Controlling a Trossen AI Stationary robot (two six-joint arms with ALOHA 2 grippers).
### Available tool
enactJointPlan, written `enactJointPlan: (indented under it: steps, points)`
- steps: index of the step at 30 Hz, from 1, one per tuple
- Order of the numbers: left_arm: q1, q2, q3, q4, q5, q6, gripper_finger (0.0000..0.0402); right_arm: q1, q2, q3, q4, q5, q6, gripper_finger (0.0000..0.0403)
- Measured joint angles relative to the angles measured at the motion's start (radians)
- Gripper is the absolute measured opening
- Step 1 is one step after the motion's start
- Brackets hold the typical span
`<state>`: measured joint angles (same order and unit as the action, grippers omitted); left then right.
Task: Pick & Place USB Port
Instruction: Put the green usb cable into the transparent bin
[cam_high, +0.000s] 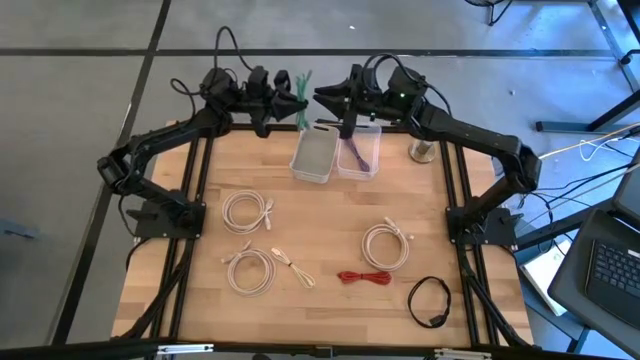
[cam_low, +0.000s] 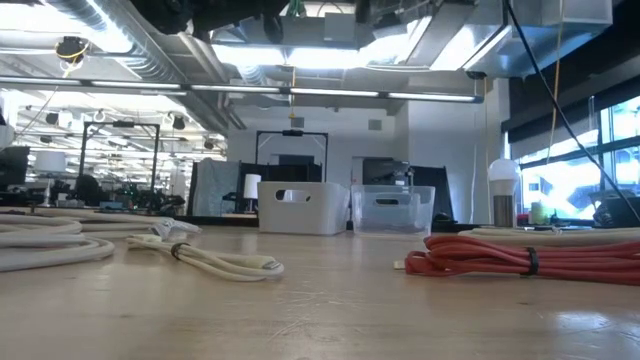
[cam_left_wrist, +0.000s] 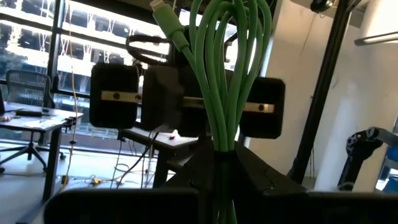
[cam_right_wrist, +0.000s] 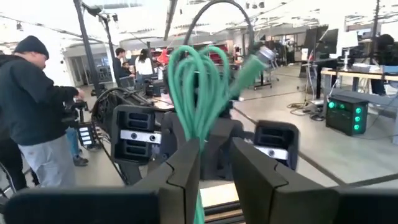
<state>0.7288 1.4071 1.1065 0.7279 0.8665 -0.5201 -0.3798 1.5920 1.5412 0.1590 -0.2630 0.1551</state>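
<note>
left end effector (cam_high: 296, 103): grips green cable (cam_high: 303, 90) above white bin (cam_high: 313, 155) | right end effector (cam_high: 327, 96): open, facing cable

The high view looks straight down on the whole wooden table (cam_high: 330, 220) from well above. The low view sits at table height at the near edge and looks level across to the two bins (cam_low: 345, 208) at the far side, with the red cable (cam_low: 500, 255) close by. Each wrist view looks forward, very near to the green cable (cam_left_wrist: 227, 68), and sees the other arm's gripper behind it. Only the left gripper holds this cable.
</note>
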Motion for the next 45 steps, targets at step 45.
enactJointPlan:
  steps: [45]
  points:
    - [0.051, -0.012, 0.003, -0.059, 0.086, 0.039, 0.0172, 0.034, 0.070, 0.431, -0.809, 0.374, -0.262, 0.0018]
